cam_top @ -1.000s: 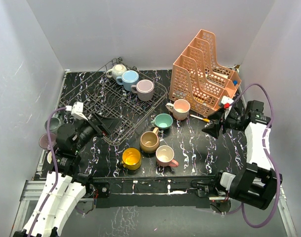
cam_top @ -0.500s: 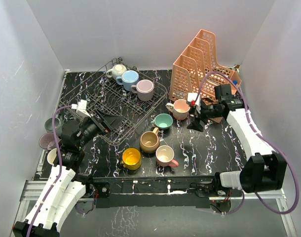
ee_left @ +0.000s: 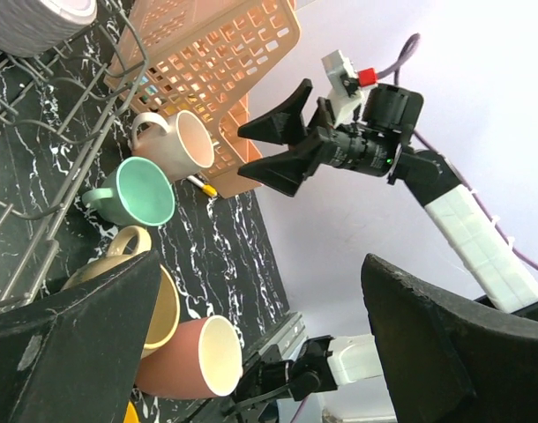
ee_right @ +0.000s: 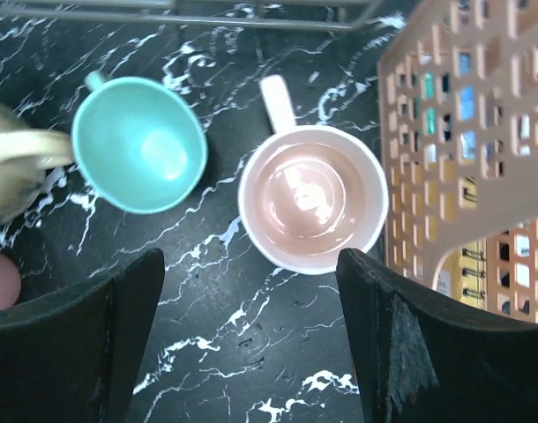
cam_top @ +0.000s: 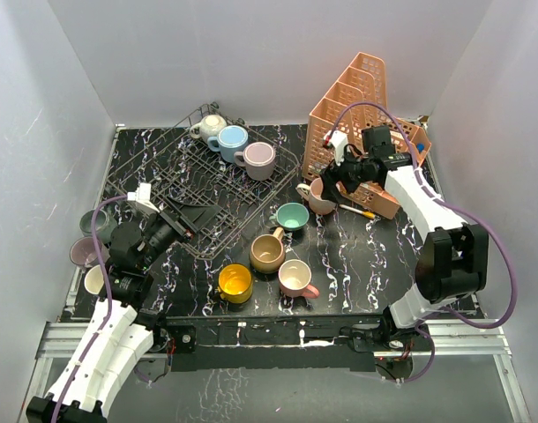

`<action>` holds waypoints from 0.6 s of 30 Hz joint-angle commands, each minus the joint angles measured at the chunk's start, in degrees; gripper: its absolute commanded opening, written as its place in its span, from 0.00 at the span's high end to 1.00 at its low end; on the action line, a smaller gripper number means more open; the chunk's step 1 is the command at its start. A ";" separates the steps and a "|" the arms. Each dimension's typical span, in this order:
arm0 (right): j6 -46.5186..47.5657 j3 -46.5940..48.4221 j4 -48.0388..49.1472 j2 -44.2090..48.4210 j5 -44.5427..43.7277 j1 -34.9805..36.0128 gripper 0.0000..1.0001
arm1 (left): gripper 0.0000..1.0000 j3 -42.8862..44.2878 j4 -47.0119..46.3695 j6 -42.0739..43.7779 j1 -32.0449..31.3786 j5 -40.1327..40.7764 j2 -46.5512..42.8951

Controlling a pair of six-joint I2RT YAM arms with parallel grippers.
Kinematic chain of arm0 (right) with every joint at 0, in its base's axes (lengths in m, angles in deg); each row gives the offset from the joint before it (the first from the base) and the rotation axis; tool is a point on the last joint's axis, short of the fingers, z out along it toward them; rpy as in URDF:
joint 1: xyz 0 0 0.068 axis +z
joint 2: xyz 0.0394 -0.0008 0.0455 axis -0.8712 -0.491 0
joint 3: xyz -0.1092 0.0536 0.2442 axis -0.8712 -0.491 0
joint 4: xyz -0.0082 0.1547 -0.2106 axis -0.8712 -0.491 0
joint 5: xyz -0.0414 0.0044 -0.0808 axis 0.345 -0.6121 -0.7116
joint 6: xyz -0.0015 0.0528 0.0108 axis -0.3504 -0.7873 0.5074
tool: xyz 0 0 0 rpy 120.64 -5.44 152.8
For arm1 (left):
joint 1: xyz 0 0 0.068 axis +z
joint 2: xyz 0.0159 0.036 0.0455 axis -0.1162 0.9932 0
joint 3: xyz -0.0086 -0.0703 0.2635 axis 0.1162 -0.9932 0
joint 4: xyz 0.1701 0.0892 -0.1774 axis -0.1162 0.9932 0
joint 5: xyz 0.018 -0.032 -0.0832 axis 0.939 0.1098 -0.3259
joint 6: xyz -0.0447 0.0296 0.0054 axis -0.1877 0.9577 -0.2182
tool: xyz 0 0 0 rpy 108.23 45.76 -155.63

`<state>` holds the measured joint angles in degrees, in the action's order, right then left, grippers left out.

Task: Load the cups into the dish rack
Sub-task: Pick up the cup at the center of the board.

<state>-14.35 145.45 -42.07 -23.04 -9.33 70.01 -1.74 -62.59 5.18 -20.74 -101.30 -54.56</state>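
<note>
Top external view: a dark wire dish rack [cam_top: 168, 181] is seen on a black marbled table [cam_top: 366, 256]. Three cups are set in the rack's far corner: a cream cup [cam_top: 210, 126], a blue cup [cam_top: 231, 138] and a lilac cup [cam_top: 258, 159]. Just off the rack's right side, a pale pink cup [cam_top: 324, 196] and a teal cup [cam_top: 293, 216] are stood upright. Below the rack's near right edge, a tan cup [cam_top: 267, 252], a pink cup [cam_top: 295, 278] and a yellow cup [cam_top: 235, 283] are grouped. Left of the rack, at the table's edge, three more cups [cam_top: 84, 253] are partly hidden by the left arm [cam_top: 119, 330]. An orange organizer [cam_top: 366, 132] is placed well to the right of the rack. The left gripper [cam_top: 191, 220] is positioned at the rack's near edge, jaws spread wide, nothing between them. The right gripper [cam_top: 333, 176] is poised over the pale pink cup to the rack's right, jaws parted wide and nothing gripped — in the right wrist view the cup's rim is seen clear of both fingers [ee_right: 75, 352].
</note>
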 commanded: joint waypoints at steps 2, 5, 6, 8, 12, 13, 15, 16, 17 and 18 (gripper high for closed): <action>-19.39 -4.96 15.70 2.97 -11.15 0.08 0.18 | 0.07 0.17 -3.35 -1.92 0.18 -0.10 -0.18; -26.66 -8.95 22.00 3.71 -16.75 0.06 0.18 | 0.07 0.10 -3.52 -2.15 0.17 -0.11 -0.05; -28.84 -10.13 23.71 3.89 -18.25 0.05 0.19 | 0.07 0.15 -3.59 -2.24 0.18 -0.14 0.00; -31.25 -12.27 26.69 4.20 -20.76 0.04 0.22 | 0.07 0.07 -3.62 -2.39 0.20 -0.14 -0.08; -34.71 -14.91 31.29 4.25 -24.57 0.08 0.35 | 0.08 0.19 -2.91 -2.40 0.18 -0.06 -0.71; -35.31 -15.29 32.27 4.17 -24.92 0.03 0.37 | 0.08 0.15 -2.69 -2.41 0.18 -0.05 -0.84; -36.47 -16.16 34.18 4.08 -25.24 0.04 0.43 | 0.08 0.06 -2.12 -2.34 0.13 0.05 -1.19; -37.10 -16.54 35.22 4.04 -25.31 0.04 0.45 | 0.08 0.06 -1.92 -2.29 0.22 0.12 -1.34; -37.63 -16.89 36.14 3.94 -25.47 0.08 0.47 | 0.08 0.04 -1.80 -2.28 0.18 0.17 -1.52; -38.01 -17.17 37.25 3.68 -25.82 0.07 0.47 | 0.08 0.02 -1.69 -2.33 0.18 0.21 -1.64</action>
<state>-48.14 128.84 -14.31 -21.51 -32.13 70.01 -1.74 -64.01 3.04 -20.71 -101.10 -55.02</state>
